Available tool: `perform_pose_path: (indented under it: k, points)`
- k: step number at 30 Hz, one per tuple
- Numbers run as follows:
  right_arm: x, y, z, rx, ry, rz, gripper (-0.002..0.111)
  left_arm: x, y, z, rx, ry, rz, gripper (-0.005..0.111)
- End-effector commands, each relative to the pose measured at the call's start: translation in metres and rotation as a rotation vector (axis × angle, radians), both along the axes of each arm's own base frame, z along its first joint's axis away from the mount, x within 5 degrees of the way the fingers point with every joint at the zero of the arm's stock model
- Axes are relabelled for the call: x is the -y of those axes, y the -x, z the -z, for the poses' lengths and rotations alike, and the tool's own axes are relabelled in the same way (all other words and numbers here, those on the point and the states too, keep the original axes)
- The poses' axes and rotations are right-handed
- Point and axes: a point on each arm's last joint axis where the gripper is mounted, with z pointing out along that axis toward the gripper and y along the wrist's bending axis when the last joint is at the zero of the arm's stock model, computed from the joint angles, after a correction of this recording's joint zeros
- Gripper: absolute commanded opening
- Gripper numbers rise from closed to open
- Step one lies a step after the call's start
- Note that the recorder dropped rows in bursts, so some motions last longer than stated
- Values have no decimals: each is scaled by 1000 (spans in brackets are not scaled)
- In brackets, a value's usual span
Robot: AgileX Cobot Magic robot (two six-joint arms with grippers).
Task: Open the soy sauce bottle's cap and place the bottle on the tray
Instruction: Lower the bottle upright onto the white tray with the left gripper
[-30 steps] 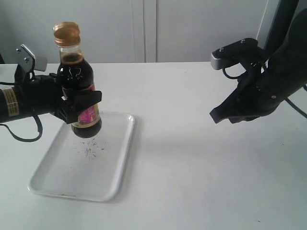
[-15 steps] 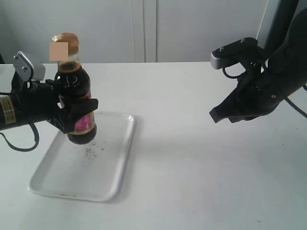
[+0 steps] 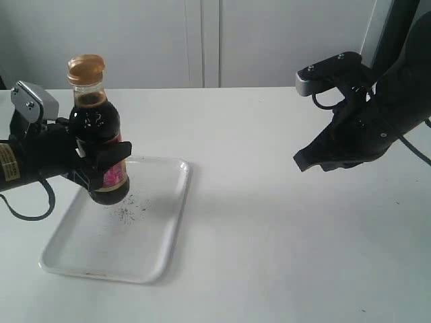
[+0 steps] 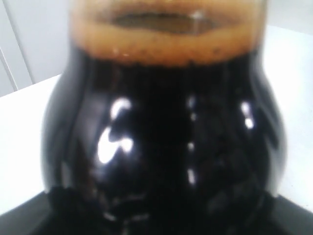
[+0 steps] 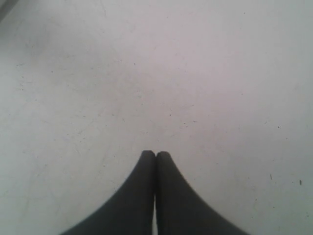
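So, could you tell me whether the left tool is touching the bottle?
Touching. The exterior view shows the left tool clamped around the bottle at its label.

Headcount from my station: six items, five kinds.
On my screens I count one counter point(image 3: 283, 256), one white tray point(image 3: 155, 249), one soy sauce bottle point(image 3: 100, 134), one cap point(image 3: 85, 68) on its neck, and two claws, the left claw point(image 3: 106, 168) and the right claw point(image 3: 301, 161).
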Motion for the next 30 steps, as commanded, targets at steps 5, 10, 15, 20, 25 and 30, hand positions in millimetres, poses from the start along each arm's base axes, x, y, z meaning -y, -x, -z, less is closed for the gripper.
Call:
perform_pose_path:
  k: [5, 10, 15, 20, 25, 30]
  points:
    - [0, -2, -2, 16, -2, -4, 0, 14, 1, -12, 69, 90, 20, 0]
    - [0, -2, -1, 13, -1, -4, 0, 19, -2, 2, 44, 82, 10, 0]
    - [0, -2, 0, 9, 0, -4, 0, 20, -3, 8, 25, 77, 11, 0]
    - [0, -2, 0, 9, 0, -4, 0, 21, -3, 25, -26, 53, 35, 0]
    - [0, -2, 0, 9, 0, -4, 0, 21, -3, 37, -65, 46, 36, 0]
    - [0, -2, 0, 9, 0, -4, 0, 21, 0, 45, -88, 32, 46, 0]
